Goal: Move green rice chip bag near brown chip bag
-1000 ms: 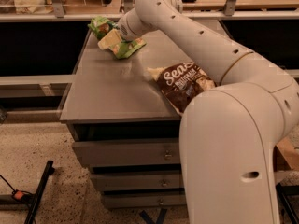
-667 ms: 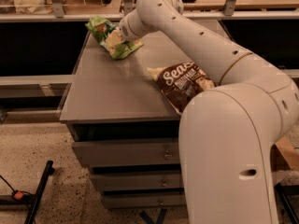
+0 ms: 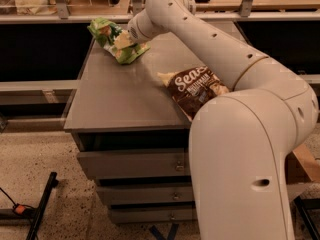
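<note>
The green rice chip bag is at the far left corner of the grey cabinet top, crumpled and tilted, with its left end raised over the back edge. My gripper is at the bag's middle, shut on it. The brown chip bag with white script lettering lies flat near the right side of the top, partly hidden behind my arm. The two bags are well apart.
My large white arm fills the right foreground and hides the cabinet's right edge. Drawers sit below the top. A shelf rail runs behind the cabinet. A black stand leg lies on the speckled floor at the left.
The green bag has shifted slightly to the left at the far corner as the gripper closed almost in place. The brown bag has not moved.
</note>
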Tool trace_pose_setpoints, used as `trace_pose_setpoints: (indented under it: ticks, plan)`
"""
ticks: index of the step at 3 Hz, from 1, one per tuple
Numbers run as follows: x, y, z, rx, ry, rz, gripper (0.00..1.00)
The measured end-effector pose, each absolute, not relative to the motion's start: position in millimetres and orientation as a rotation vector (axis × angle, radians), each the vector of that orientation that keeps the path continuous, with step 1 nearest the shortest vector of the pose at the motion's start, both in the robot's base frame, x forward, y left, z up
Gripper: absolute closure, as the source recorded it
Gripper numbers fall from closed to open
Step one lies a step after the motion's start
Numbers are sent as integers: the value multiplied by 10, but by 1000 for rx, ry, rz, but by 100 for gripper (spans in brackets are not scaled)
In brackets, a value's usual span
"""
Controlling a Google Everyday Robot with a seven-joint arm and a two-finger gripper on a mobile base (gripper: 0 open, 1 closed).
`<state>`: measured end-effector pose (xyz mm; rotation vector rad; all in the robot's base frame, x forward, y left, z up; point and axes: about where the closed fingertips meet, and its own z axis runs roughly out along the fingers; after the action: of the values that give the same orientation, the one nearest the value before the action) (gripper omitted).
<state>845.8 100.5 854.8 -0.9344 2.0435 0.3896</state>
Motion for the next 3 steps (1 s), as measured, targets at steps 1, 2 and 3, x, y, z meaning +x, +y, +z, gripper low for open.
trace_pose_setpoints:
  ticks: [1, 2, 3]
  plan:
    - [8490, 936, 8659, -967, 2026, 342, 100]
    - [8502, 753, 8900, -982, 1999, 326, 100]
    - [8433, 585, 9206, -1012, 1957, 347, 100]
